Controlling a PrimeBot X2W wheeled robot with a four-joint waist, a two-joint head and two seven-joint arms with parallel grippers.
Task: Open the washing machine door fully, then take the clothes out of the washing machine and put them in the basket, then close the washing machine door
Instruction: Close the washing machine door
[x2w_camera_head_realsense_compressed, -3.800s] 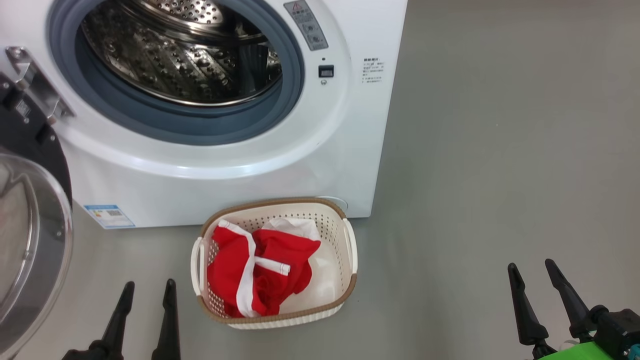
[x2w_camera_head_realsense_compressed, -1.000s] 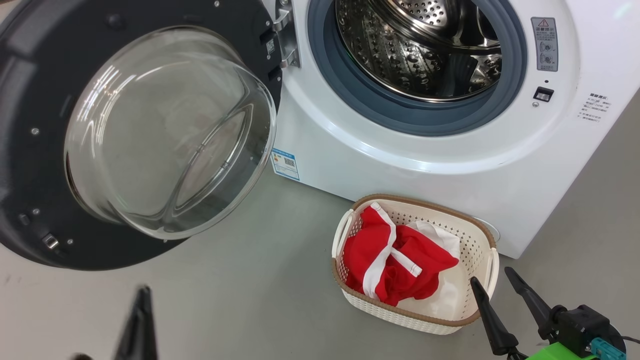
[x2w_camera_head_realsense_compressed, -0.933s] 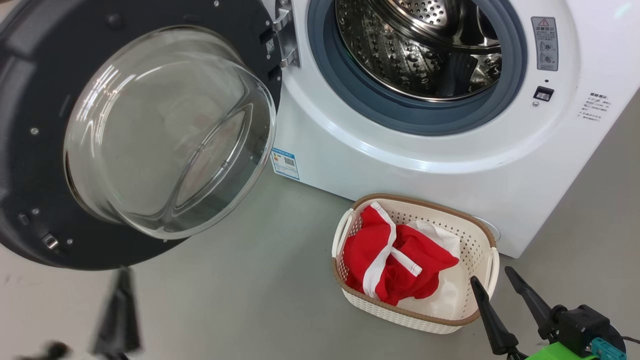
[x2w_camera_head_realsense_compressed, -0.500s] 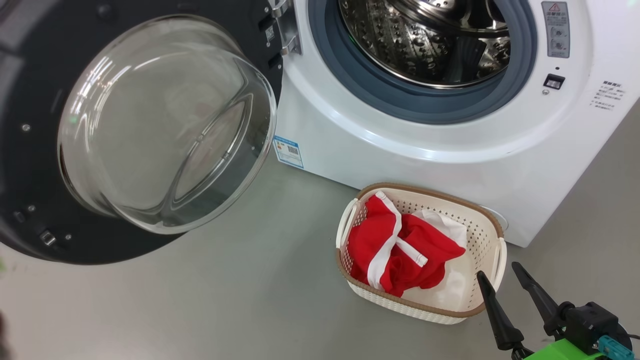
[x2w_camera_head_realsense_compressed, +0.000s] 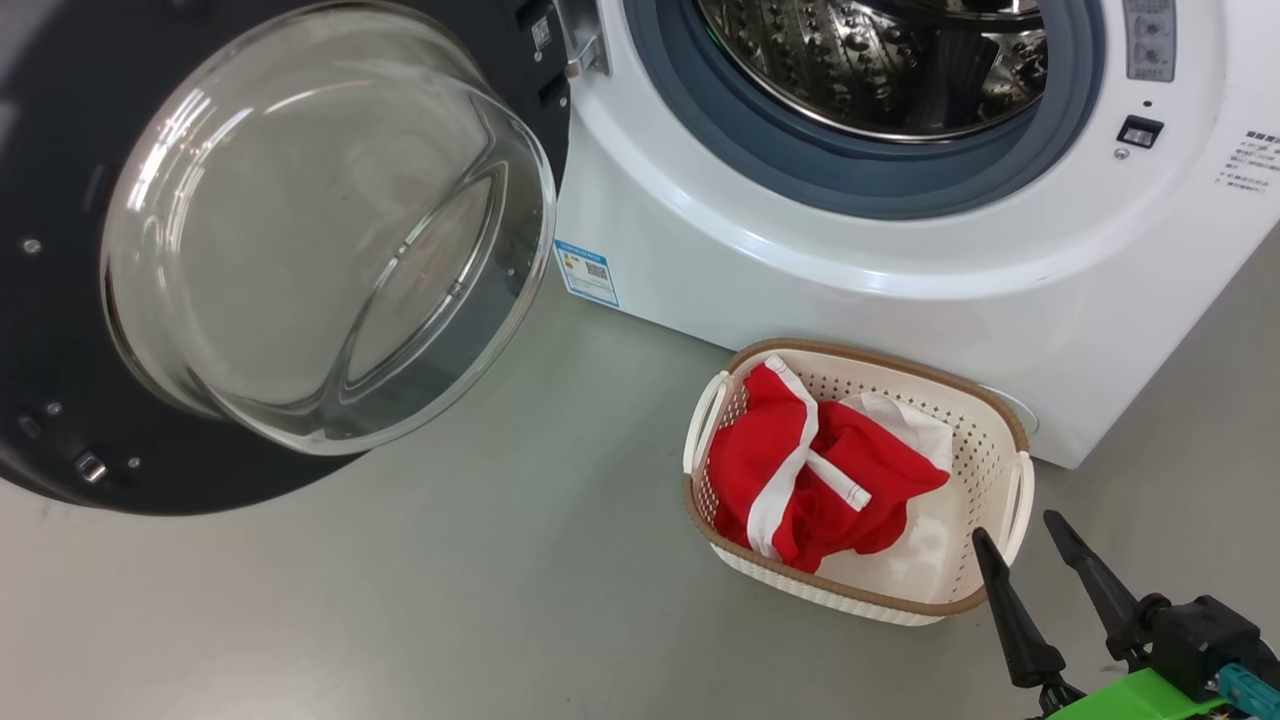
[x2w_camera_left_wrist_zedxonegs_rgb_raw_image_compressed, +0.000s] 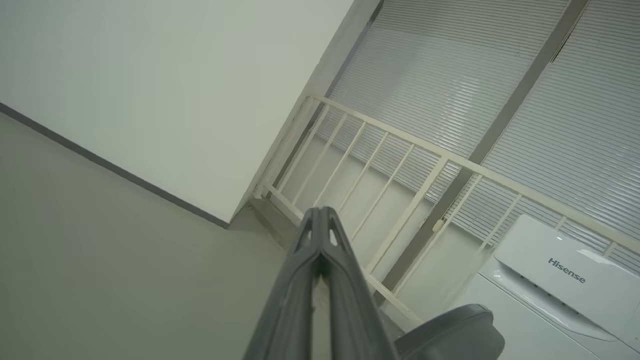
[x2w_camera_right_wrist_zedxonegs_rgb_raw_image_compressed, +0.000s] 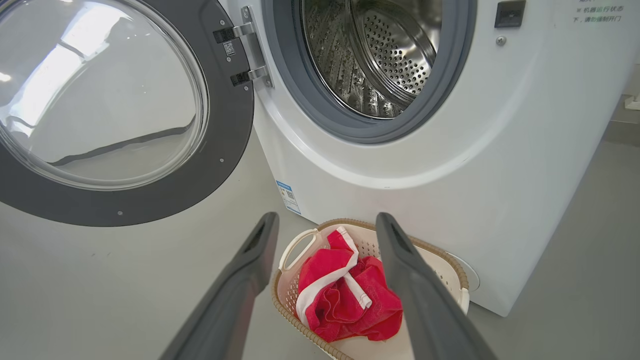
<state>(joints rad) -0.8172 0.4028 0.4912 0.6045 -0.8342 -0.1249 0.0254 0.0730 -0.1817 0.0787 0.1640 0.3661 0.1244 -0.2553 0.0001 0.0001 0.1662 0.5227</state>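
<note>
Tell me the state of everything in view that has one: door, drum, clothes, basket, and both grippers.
washing machine door: swung wide open to the left.
drum: the part in view holds no clothes.
clothes: crumpled inside the basket.
basket: upright on the floor in front of the washing machine.
left gripper: shut, holding nothing.
right gripper: open, empty, beside the basket.

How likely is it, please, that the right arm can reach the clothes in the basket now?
Probably yes: the right gripper is open near the basket, the clothes lie uncovered inside, and nothing stands between them.
</note>
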